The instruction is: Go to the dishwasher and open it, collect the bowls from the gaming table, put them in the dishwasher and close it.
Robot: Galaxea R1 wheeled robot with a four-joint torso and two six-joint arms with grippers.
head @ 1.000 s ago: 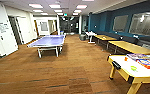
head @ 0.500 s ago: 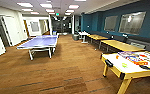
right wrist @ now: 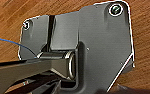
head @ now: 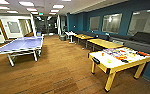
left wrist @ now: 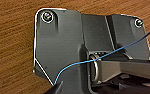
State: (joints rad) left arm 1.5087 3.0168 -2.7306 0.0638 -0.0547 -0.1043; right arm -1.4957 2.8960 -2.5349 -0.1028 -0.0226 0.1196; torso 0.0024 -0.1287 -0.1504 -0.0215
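The gaming table point(head: 101, 63) stands at the right of the head view, a few steps ahead. It has a white top, yellow edges and legs, and colourful game sheets point(head: 117, 53) spread over it. A lime green bowl point(head: 109, 60) sits on the near part of the top. Small dark and reddish shapes lie beside the sheets, too blurred to name. The dishwasher is out of view. Both wrist views look down past my arms' dark plates onto the wooden floor point(left wrist: 11, 50).
A blue table-tennis table point(head: 21, 45) stands at the left. Plain yellow tables point(head: 104, 43) line the blue right wall with its windows. Brown wooden floor point(head: 61, 65) runs between them toward a corridor point(head: 44, 27) at the back.
The whole head picture has shifted left and more of the gaming table is in view, so the camera has mainly turned right. Nothing in the room has moved.
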